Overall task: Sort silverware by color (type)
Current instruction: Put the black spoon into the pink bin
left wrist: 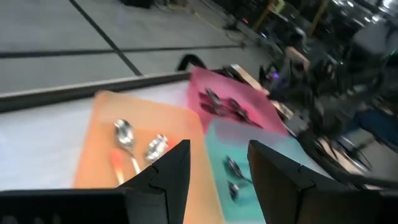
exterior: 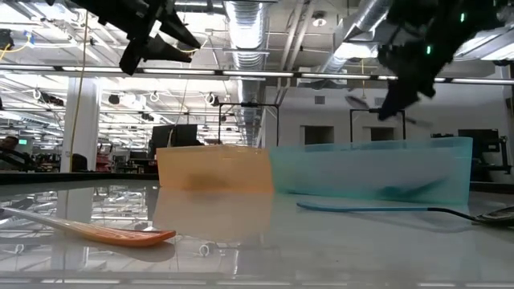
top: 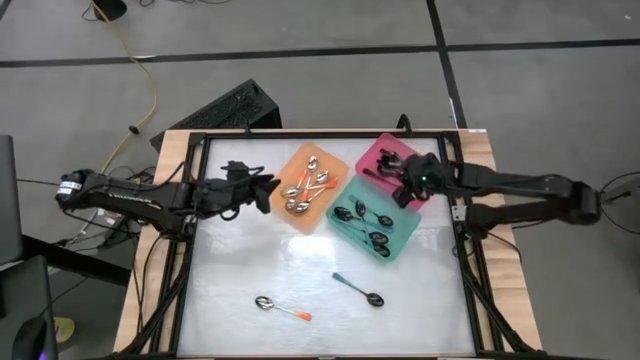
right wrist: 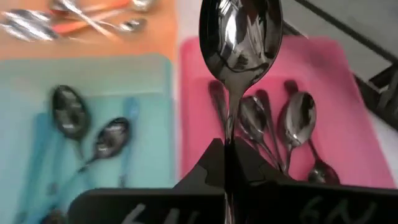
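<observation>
My right gripper (right wrist: 227, 163) is shut on an all-black spoon (right wrist: 241, 37) and hangs over the pink tray (top: 383, 152), where several black spoons (right wrist: 273, 124) lie. My left gripper (left wrist: 217, 177) is open with nothing between its fingers, just off the left side of the orange tray (top: 312, 188). That tray holds shiny spoons with orange handles (top: 305, 190). The teal tray (top: 375, 218) holds dark spoons with teal handles. On the bare table near the front lie an orange-handled spoon (top: 280, 306) and a teal-handled spoon (top: 358, 288). My right gripper pinches the black spoon's handle (right wrist: 227, 134) between its two fingers. The fingers come slanting down from the table's right side and cross the handle. The bowl (right wrist: 241, 37) sticks out past the fingertips, and the spoon is lifted clear above the pink tray.
The three trays stand close together at the table's far middle and right. A black frame (top: 190, 250) runs around the white tabletop. A dark keyboard-like object (top: 215, 112) lies on the floor beyond the far edge. The left half of the table is mostly bare white surface (top: 230, 260).
</observation>
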You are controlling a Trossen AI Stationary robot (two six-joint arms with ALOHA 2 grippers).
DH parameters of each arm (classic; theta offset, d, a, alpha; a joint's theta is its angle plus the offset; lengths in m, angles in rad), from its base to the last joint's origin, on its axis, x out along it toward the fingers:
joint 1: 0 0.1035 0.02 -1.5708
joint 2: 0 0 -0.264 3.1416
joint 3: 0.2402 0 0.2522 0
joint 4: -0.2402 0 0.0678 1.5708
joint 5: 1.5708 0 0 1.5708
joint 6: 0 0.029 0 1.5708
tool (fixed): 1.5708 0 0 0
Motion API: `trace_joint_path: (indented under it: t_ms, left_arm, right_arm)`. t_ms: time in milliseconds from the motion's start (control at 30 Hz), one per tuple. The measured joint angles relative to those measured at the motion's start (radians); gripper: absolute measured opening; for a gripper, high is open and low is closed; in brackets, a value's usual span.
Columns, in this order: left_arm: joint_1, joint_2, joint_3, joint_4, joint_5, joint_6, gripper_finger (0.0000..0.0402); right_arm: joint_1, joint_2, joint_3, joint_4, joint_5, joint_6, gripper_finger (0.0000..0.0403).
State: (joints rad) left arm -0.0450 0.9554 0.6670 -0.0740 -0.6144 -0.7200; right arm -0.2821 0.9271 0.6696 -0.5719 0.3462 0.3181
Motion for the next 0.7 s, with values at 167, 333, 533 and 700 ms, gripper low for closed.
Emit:
trace_joint_path:
  t_ms: [167, 333, 533, 700]
  left_arm:
    - [0.048, 0.0, 0.0, 0.017, -0.022, -0.002, 0.0144]
    - [0.084, 0.0, 0.0, 0.02, -0.022, -0.049, 0.0144]
    - [0.099, 0.0, 0.0, 0.02, -0.022, -0.048, 0.0144]
    - [0.102, 0.0, 0.0, 0.02, -0.021, -0.048, 0.0144]
  right_arm:
    - [-0.163, 0.012, -0.161, 0.22, -0.167, -0.085, 0.0008]
    - [-0.329, 0.097, -0.217, 0.321, -0.227, -0.178, 0.0008]
    - [-0.487, 0.239, -0.215, 0.46, -0.388, -0.264, 0.0009]
    - [-0.52, 0.366, -0.215, 0.513, -0.424, -0.273, 0.0013]
